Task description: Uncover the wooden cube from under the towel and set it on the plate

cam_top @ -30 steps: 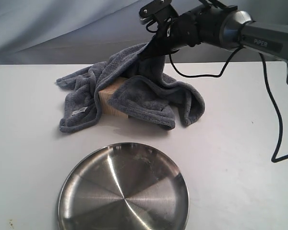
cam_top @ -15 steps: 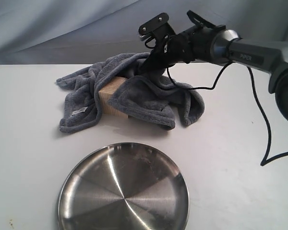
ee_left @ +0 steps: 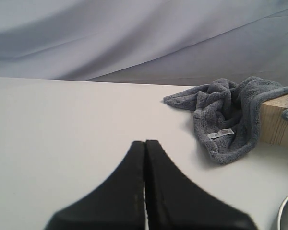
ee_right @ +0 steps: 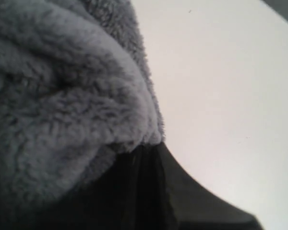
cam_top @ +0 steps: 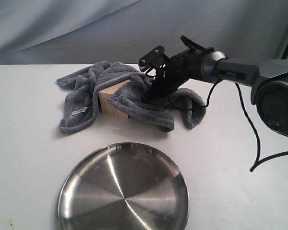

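White worktop (cam_top: 24,143), draped blue-grey backdrop (cam_top: 62,28) behind. The left gripper (ee_left: 145,143) is clenched on nothing. Near the far edge, the towel (cam_top: 81,98) half-covers the wooden cube (cam_top: 113,98). The plate (cam_top: 134,191) sits at the front edge. The right gripper (cam_top: 152,93) pinches the towel.

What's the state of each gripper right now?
Left gripper: closed, holding nothing.
Right gripper: closed on the towel.
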